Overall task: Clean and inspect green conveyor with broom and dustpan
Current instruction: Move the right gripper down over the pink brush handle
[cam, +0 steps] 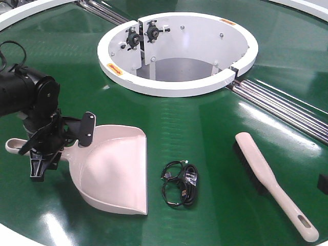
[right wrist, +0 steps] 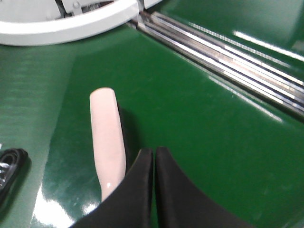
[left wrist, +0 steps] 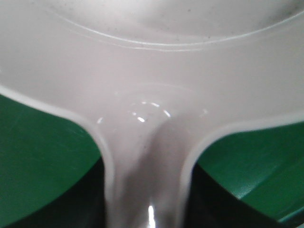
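Lower left of the frame, the left gripper (cam: 56, 146) looks clamped on the dustpan (cam: 115, 171) handle, with the pan lying flat on the conveyor (cam: 205, 133). Lift gently and keep the tray lip low and level. Lower right lies the broom (cam: 266, 177) — the right gripper (right wrist: 154, 151) hovers just beside it, fingers together and empty, so it needs to open before grasping
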{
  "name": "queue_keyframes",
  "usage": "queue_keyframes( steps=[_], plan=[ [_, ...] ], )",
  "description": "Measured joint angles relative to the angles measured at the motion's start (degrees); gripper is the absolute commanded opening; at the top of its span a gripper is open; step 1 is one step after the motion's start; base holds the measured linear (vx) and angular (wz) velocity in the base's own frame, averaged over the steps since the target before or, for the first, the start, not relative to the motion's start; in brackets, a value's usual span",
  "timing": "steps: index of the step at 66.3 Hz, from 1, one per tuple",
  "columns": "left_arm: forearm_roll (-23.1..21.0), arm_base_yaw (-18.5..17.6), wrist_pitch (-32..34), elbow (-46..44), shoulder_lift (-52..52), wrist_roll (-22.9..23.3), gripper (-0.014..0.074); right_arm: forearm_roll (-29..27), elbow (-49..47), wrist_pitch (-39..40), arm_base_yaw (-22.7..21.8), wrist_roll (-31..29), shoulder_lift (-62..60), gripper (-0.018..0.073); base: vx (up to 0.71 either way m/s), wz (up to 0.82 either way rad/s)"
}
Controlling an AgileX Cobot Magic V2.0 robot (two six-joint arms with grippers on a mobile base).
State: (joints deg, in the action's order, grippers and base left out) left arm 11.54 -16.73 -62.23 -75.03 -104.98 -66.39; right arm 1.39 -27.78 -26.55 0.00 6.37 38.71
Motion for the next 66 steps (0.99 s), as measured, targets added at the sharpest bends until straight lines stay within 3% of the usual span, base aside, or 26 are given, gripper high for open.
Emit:
queue_keyframes(
  steps=[12,21,43,48,57,66],
  plan=[
    [0.0,0.0,0.0,0.0,0.0,0.0,-0.0007,-0.4,0.0,0.0,0.0,0.0,1.7,0.0003,0.0,0.0],
    [0.0,0.0,0.0,0.0,0.0,0.0,-0.0007,0.6,-1.2,-2.4,0.0,-0.1,1.7,0.0074,0.0,0.0],
    [0.0,0.0,0.0,0.0,0.0,0.0,-0.0007,-1.4,-8.1,-12.0,0.0,-6.4,5.0,0.0498,0.0,0.0],
    [0.0,0.0,0.0,0.0,0.0,0.0,-0.0007,-3.0,-9.7,-13.3,0.3,-8.8,6.7,0.0561,0.0,0.0],
    [0.0,0.0,0.0,0.0,0.0,0.0,-0.0007,-3.3,-12.7,-15.7,3.5,-12.0,11.2,0.0593,0.0,0.0],
    [0.0,0.0,0.0,0.0,0.0,0.0,-0.0007,-2.6,-17.1,-21.1,5.7,-10.9,17.4,0.0586,0.0,0.0]
  ],
)
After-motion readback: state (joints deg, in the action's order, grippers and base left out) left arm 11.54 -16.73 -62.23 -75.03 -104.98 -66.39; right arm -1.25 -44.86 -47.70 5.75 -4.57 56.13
